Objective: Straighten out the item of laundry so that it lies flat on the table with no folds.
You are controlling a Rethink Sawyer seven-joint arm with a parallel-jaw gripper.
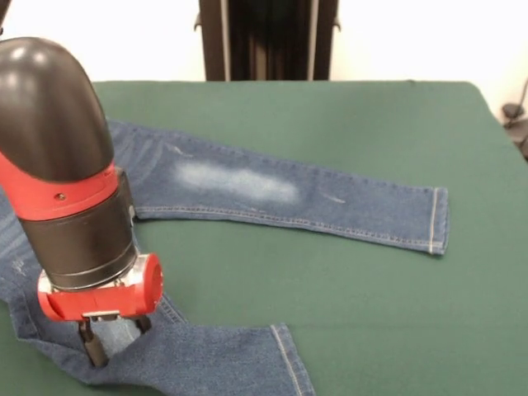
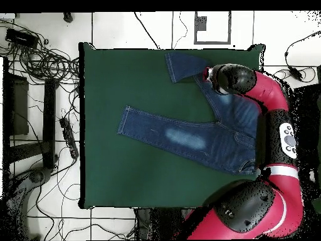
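Jeans [image 1: 280, 194] lie spread, one leg bent.

Jeans [image 1: 247, 186]: you have matt blue denim cloth, a faded whitish patch, pale stitched hems.
Table [image 1: 346, 289]: matt green felt-like cloth.
Arm [image 1: 49, 107]: glossy black and red plastic shell, upper left.
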